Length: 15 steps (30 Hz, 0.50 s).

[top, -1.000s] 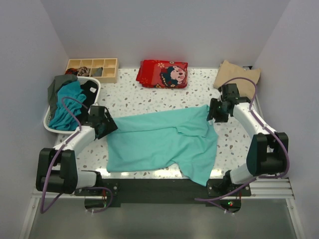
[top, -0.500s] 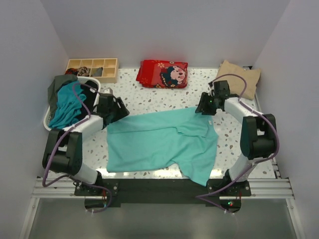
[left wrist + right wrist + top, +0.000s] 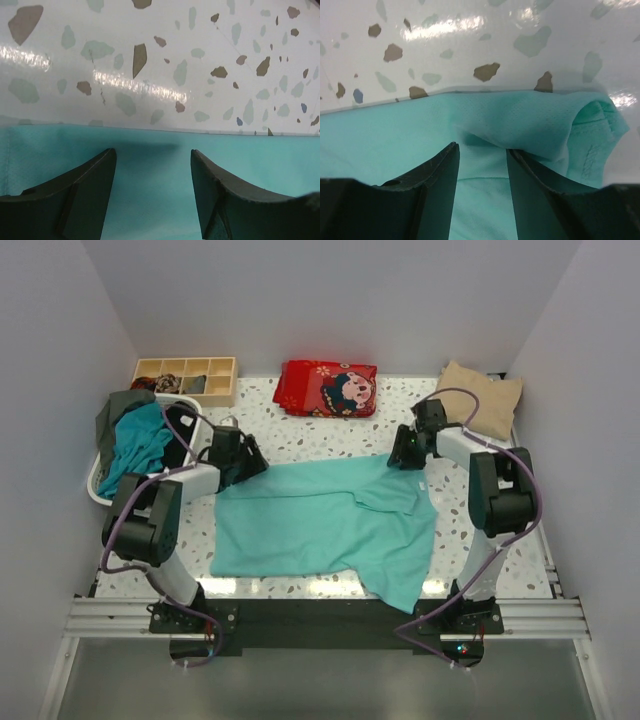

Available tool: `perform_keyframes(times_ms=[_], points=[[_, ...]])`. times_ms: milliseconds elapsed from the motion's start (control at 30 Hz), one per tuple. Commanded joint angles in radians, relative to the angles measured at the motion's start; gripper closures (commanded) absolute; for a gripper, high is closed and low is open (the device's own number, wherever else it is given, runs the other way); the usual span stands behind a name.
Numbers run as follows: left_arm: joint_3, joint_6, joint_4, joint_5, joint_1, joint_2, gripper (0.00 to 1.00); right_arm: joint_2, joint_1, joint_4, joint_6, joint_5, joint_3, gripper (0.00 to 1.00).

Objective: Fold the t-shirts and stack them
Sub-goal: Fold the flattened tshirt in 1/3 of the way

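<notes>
Terrazzo tabletop [image 3: 300,435]. Light turquoise t-shirt [image 3: 320,525] spread flat across its middle, lower right corner reaching past the near edge. White basket [image 3: 96,488] at far left, teal tee [image 3: 135,448] heaped on top. Beige cushion in far right corner. Left end effector [image 3: 152,152] released, fingers apart over the turquoise shirt's far edge. Right end effector [image 3: 482,147] released too, straddling a crease near the shirt's far right corner.

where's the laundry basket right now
Top view: the white basket sits at the left edge of the table, left of the left gripper, with the wooden divided tray just behind it.
</notes>
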Motion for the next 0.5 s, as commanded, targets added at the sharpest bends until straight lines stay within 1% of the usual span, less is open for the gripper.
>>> perform_keyframes(times_ms=[0, 200, 367, 467], points=[[0.070, 0.037, -0.028, -0.054, 0.000, 0.122, 0.34, 0.065, -0.004, -0.022, 0.036, 0.133, 0.046, 0.53], [0.292, 0.086, -0.063, -0.088, 0.001, 0.254, 0.34, 0.133, -0.024, -0.006, 0.044, 0.183, 0.109, 0.52], [0.380, 0.111, -0.066, -0.106, 0.000, 0.326, 0.34, 0.217, -0.025, -0.003, -0.009, 0.147, 0.225, 0.51], [0.372, 0.123, -0.043, -0.102, 0.000, 0.311, 0.34, 0.223, -0.027, 0.019, -0.033, 0.103, 0.268, 0.50]])
